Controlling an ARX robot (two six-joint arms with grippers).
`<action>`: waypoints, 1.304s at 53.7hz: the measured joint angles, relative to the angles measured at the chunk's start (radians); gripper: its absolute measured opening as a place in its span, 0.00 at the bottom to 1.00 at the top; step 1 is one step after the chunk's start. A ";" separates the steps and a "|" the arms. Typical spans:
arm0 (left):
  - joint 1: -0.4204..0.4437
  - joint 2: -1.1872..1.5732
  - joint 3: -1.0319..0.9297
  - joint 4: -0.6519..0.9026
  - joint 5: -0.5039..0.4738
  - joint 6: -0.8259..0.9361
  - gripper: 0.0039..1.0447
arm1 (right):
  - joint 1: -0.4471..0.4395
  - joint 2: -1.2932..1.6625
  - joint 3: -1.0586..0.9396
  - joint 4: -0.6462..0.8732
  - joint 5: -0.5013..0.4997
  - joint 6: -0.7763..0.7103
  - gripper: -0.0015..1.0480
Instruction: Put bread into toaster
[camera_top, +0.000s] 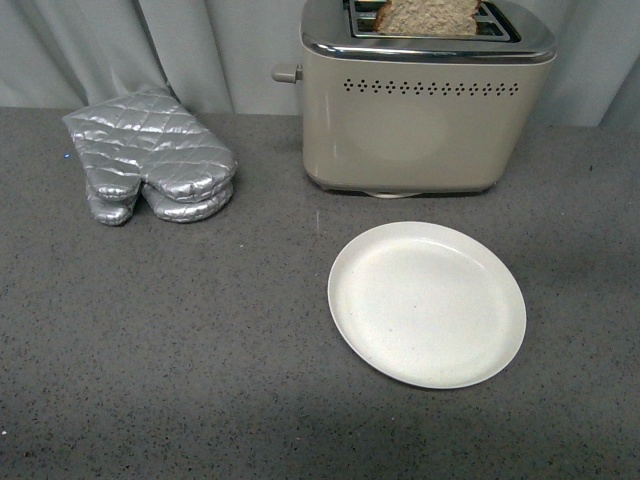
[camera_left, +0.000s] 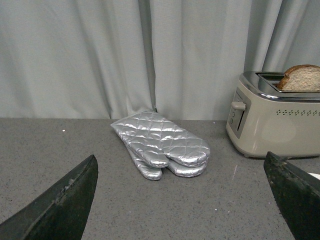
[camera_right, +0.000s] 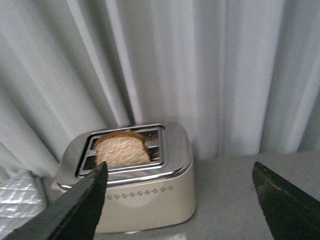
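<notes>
The beige toaster (camera_top: 425, 110) stands at the back of the grey counter, lever knob (camera_top: 287, 73) on its left side. A slice of bread (camera_top: 428, 16) stands upright in one of its chrome-topped slots, its top sticking out. The bread (camera_right: 122, 150) and toaster (camera_right: 135, 187) also show in the right wrist view, below and ahead of my right gripper (camera_right: 182, 200), which is open, empty and raised above the counter. My left gripper (camera_left: 185, 200) is open and empty low over the counter; the toaster (camera_left: 272, 120) with bread (camera_left: 302, 79) lies off to one side.
A pair of silver quilted oven mitts (camera_top: 150, 155) lies at the back left of the counter. A round cream plate (camera_top: 427, 303) with nothing on it sits in front of the toaster. Grey curtains (camera_top: 200, 50) hang behind everything.
</notes>
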 joint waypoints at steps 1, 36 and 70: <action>0.000 0.000 0.000 0.000 0.000 0.000 0.94 | -0.008 -0.015 -0.024 0.026 -0.005 -0.024 0.72; 0.000 0.000 0.000 0.000 0.000 0.000 0.94 | -0.268 -0.447 -0.439 0.006 -0.275 -0.139 0.01; 0.000 0.000 0.000 0.000 0.000 0.000 0.94 | -0.297 -0.754 -0.522 -0.197 -0.281 -0.139 0.01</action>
